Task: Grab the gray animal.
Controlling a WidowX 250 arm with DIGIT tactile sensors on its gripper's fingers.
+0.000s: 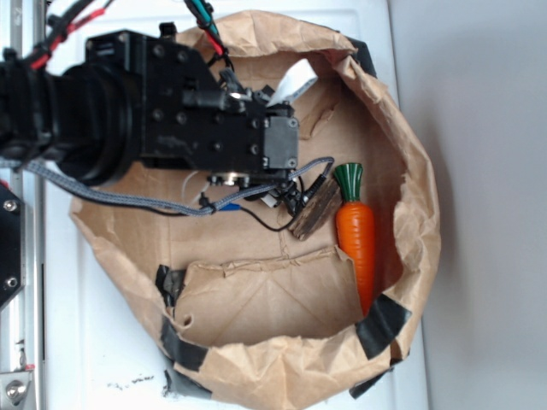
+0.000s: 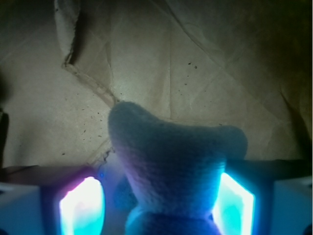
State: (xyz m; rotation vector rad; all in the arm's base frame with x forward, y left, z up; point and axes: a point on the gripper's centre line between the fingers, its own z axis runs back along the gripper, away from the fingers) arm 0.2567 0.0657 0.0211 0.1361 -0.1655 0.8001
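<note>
Status: gray animal sits between my gripper pads, right pad touching its side, left looks just apart. Can't tell if the squeeze is firm. It's mid paper bag, hidden under my arm outside. Lift remains.

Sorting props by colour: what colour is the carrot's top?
Dark green top on the orange carrot, clearest in the exterior view.
</note>
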